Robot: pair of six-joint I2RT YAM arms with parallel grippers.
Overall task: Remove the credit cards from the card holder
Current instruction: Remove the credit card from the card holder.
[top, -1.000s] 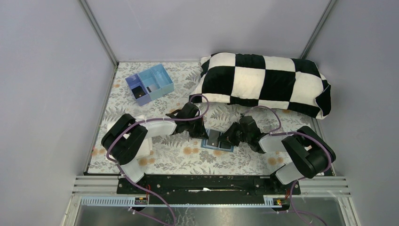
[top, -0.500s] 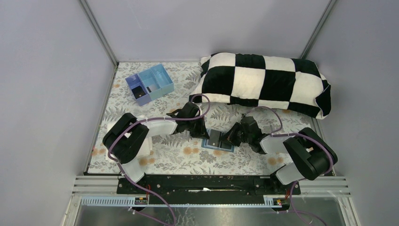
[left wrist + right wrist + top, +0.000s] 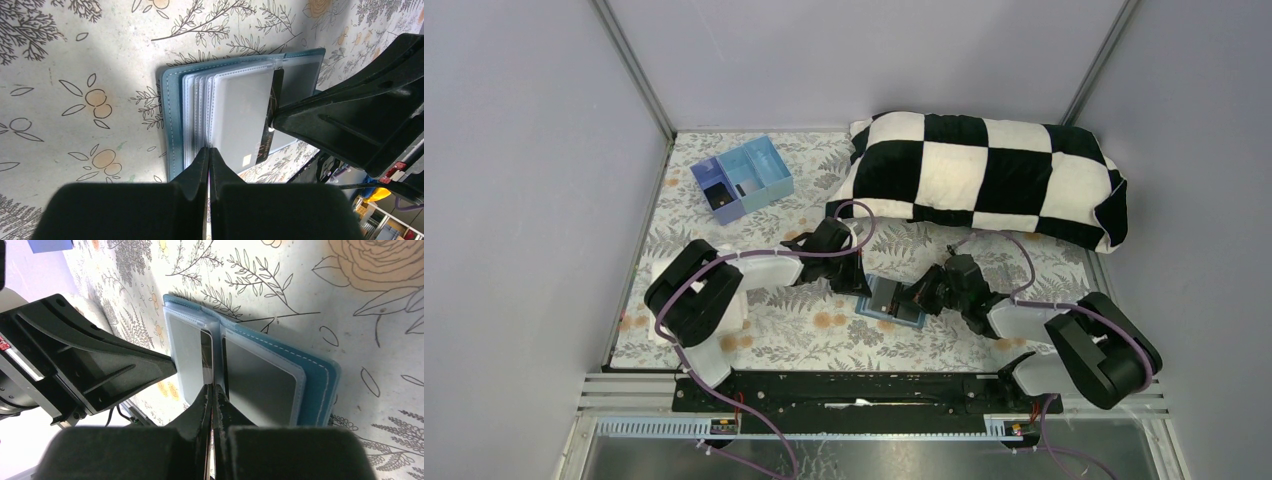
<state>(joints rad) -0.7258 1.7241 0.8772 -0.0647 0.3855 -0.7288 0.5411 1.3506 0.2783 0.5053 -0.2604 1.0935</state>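
The light-blue card holder [image 3: 886, 301] lies open on the floral cloth between both arms, its clear sleeves fanned out [image 3: 172, 125] [image 3: 312, 372]. My left gripper [image 3: 209, 150] is shut, its tips pressing on the sleeves near the holder's left half [image 3: 856, 284]. My right gripper [image 3: 212, 386] is shut on the edge of a thin dark credit card [image 3: 206, 352] at the holder's fold [image 3: 916, 300]. In the left wrist view that credit card [image 3: 272, 115] stands partly out of its sleeve against the right gripper's black finger [image 3: 350, 115].
A blue-and-purple compartment tray [image 3: 741, 178] sits at the back left. A black-and-white checkered pillow [image 3: 984, 175] lies across the back right. Grey walls close in both sides. The left gripper's black body [image 3: 90, 365] is close to the holder's far edge.
My right gripper has closed on the card and its elbow has swung out toward the near right. The left arm has barely moved.
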